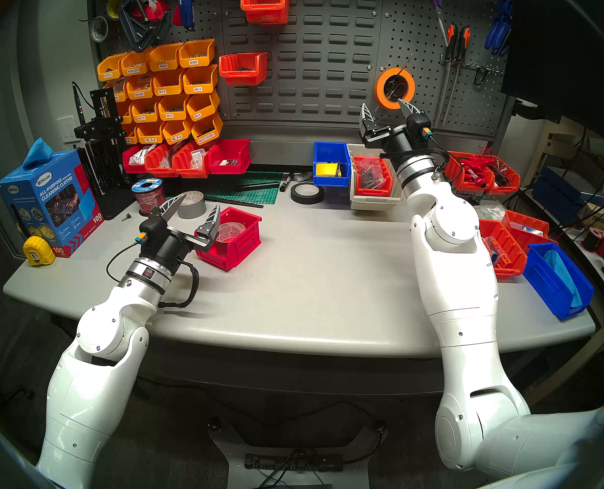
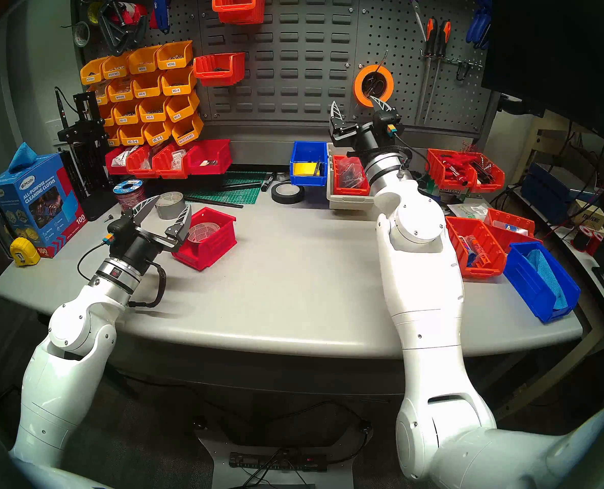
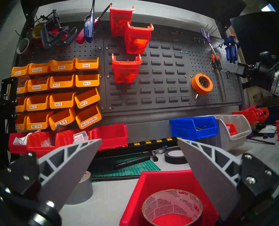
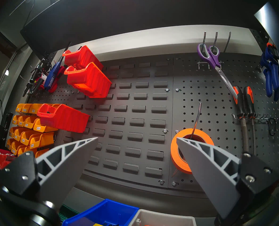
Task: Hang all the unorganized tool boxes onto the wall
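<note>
Left wrist | red bin (image 3: pixel 160 184) below open left pincer (image 3: pixel 139 140), untouched

Open left end effector (image 1: pixel 191 209) beside red bin (image 1: pixel 235 243).

Bright, even overhead light fills all 4 fisheye views, each ringed by a dark vignette with bent edges. Soft shadows fall under both arms on the grey table (image 1: pixel 329 283). Focus is sharp, corners slightly smeared.
</note>
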Available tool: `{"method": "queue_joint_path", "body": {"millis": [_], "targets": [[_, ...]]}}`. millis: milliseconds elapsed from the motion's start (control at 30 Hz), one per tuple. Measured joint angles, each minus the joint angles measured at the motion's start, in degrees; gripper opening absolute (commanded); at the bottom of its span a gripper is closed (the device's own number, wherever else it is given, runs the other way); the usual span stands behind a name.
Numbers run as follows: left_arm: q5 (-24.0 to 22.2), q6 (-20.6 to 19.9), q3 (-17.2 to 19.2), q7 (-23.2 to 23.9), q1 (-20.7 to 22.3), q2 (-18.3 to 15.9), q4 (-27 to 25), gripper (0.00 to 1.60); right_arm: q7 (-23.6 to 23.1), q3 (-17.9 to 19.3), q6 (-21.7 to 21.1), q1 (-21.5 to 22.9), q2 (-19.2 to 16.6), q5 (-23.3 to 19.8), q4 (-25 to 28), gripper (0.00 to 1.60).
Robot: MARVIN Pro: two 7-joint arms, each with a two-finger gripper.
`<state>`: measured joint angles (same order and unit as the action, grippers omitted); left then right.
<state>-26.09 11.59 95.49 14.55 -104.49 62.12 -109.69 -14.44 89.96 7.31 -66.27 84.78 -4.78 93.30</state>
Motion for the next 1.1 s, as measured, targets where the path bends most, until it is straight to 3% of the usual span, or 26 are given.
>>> {"method": "queue_joint_path", "body": {"millis": [233,500,700,1100], "targets": [[-1.22,-3.82,0.38,0.99,-0.72,-0.99,-1.37,1.6,0.0,0.0,0.0,0.0,0.0,0.0,0.0,1.6],[-5.98,-9.03,1.74,0.04,0.51,-0.19,-1.79,1.6,0.0,0.0,0.0,0.0,0.0,0.0,0.0,1.6],[-7.02,-11.1,2.64,0.19,1.2,-0.9,-1.18,1.6,0.0,0.0,0.0,0.0,0.0,0.0,0.0,1.6],[-7.61,-13.07,4.02,4.95,-0.31,-3.87,0.11,1.6,0.0,0.0,0.0,0.0,0.0,0.0,0.0,1.6]]}}
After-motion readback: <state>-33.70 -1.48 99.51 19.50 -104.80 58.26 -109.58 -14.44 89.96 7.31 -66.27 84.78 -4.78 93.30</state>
